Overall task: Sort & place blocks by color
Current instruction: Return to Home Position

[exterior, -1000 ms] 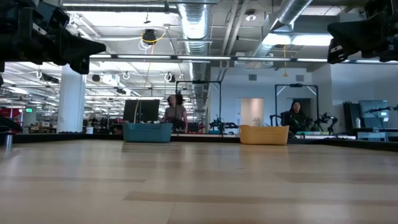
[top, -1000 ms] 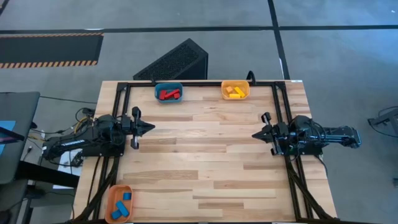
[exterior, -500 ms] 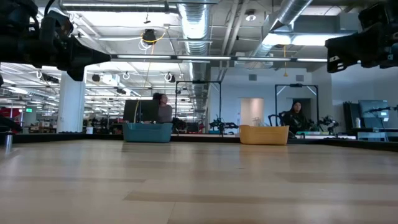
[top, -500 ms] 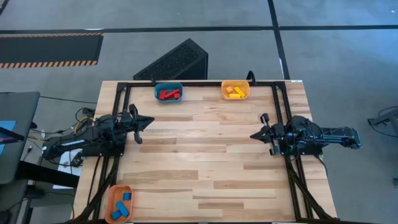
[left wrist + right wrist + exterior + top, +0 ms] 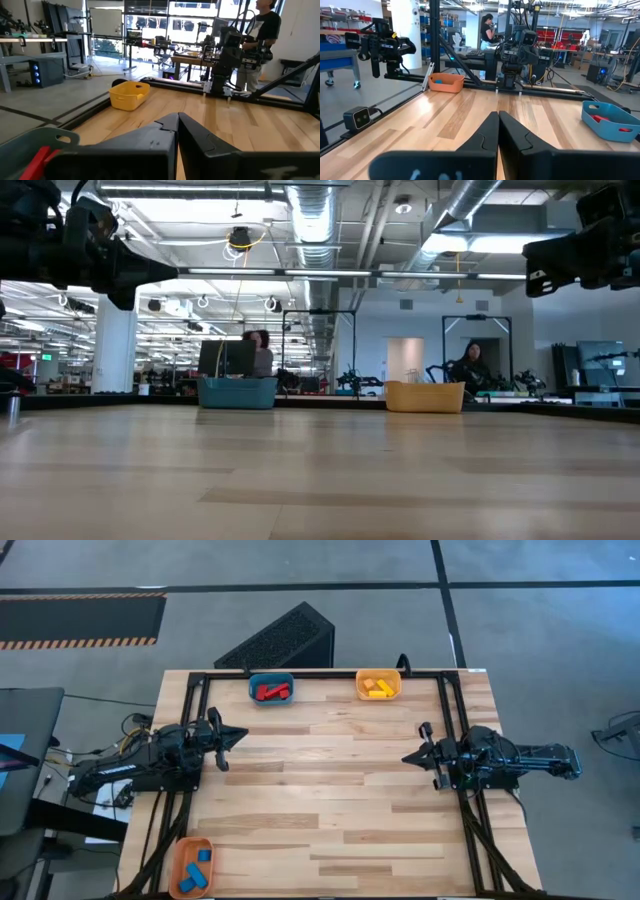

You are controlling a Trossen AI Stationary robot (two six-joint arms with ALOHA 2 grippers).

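Homing: left end effector (image 5: 238,736), mid-left of the high view, and right end effector (image 5: 408,756), mid-right, both closed tight and empty; best retracted level, clear of the bins. Red blocks (image 5: 270,692) in blue bin (image 5: 252,688) and yellow blocks (image 5: 376,688) in yellow bin (image 5: 360,686), top centre; blue blocks (image 5: 198,870) in orange bin (image 5: 177,862), lower left. Counter (image 5: 330,800) of pale wood planks; workshop with people (image 5: 262,356) beyond.

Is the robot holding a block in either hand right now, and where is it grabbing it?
No, nothing is held. The left gripper and the right gripper are both shut and empty, raised over the table.
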